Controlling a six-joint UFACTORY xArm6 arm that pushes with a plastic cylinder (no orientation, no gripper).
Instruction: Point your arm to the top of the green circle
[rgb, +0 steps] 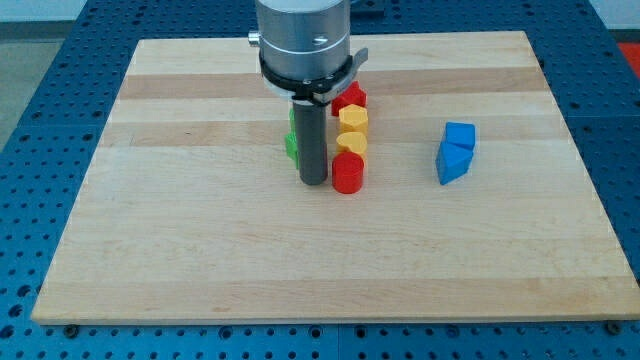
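Note:
A green block (291, 147) shows only as a sliver at the left edge of my dark rod, which hides most of it, so I cannot make out its shape. My tip (314, 181) rests on the wooden board (200, 230) just below and right of that green sliver. A red cylinder (347, 174) stands right beside the tip on the view's right.
Above the red cylinder a column runs toward the view's top: two yellow blocks (352, 141) (353, 118), then a red block (350, 98). Two blue blocks (454, 160) (460, 134) sit together at the view's right.

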